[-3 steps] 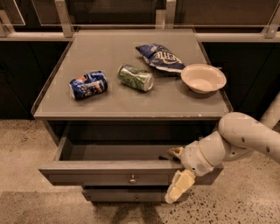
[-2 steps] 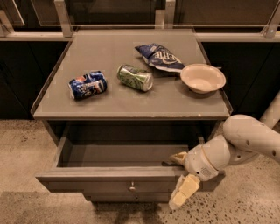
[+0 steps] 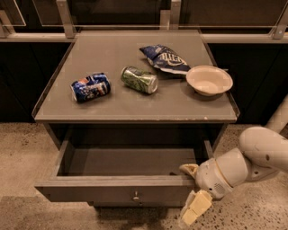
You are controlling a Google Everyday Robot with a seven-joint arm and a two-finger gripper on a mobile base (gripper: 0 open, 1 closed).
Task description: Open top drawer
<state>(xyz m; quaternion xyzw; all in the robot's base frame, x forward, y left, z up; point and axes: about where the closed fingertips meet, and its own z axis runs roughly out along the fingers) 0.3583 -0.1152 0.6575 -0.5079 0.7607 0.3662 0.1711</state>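
Note:
The top drawer [image 3: 112, 192] is a wide grey drawer with a small round metal knob [image 3: 135, 196] at the centre of its front. It stands pulled far out from under the grey cabinet top [image 3: 135, 105], and its shallow grey inside shows nothing in it. My gripper [image 3: 192, 192] is at the right end of the drawer front. One cream finger [image 3: 189, 169] lies inside the drawer, and the other [image 3: 196, 208] hangs in front of the panel. The jaws stand open around the front panel. My white arm [image 3: 252, 157] comes in from the right.
On the cabinet top lie a blue can [image 3: 90, 87] on its side, a green can [image 3: 140, 79] on its side, a blue chip bag [image 3: 164, 58] and a cream bowl [image 3: 209, 80]. Speckled floor [image 3: 22, 148] lies around the cabinet. A railing [image 3: 135, 13] runs behind it.
The drawer has slid further out toward the camera, and my gripper has moved with it, toward the front.

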